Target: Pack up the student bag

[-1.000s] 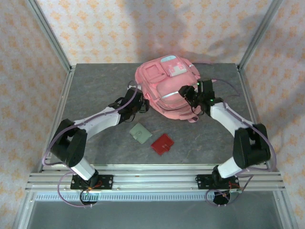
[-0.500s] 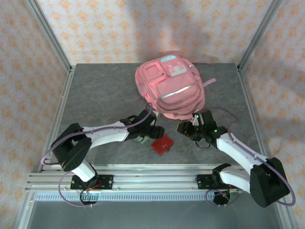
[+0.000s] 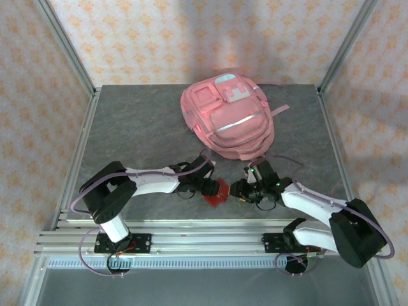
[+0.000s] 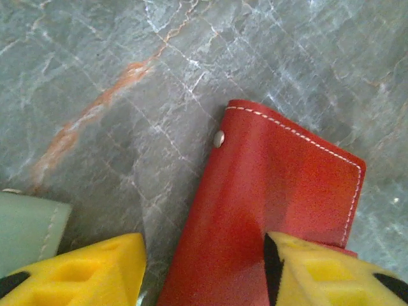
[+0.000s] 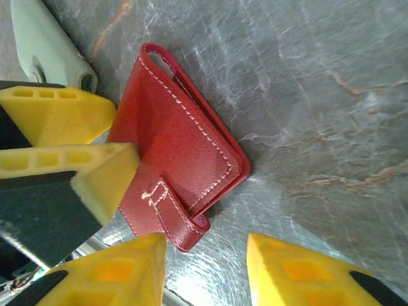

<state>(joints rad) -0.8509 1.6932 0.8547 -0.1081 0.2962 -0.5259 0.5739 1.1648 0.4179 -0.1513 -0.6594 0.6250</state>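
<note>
The pink student bag (image 3: pixel 226 121) lies at the back middle of the table, front pockets up. A red leather wallet (image 3: pixel 218 197) lies flat on the table in front of it. My left gripper (image 3: pixel 213 187) is low at the wallet's left side and open. One of its yellow fingers (image 4: pixel 83 271) rests on the table and the other sits over the wallet (image 4: pixel 274 197). My right gripper (image 3: pixel 238 190) faces it from the right, also open. The wallet's strap tab (image 5: pixel 172 213) lies just beside its left finger (image 5: pixel 115 271).
A pale green flat case (image 4: pixel 25 229) lies just left of the wallet, also seen as the case (image 5: pixel 44 44) in the right wrist view. Grey marbled table (image 3: pixel 134 127) stretches around, framed by aluminium posts and a rail at the near edge.
Both arms left the bag and came down to the front of the table, meeting at the red wallet. Both pairs of jaws have narrowed. The left arm now covers the green case from above.
</note>
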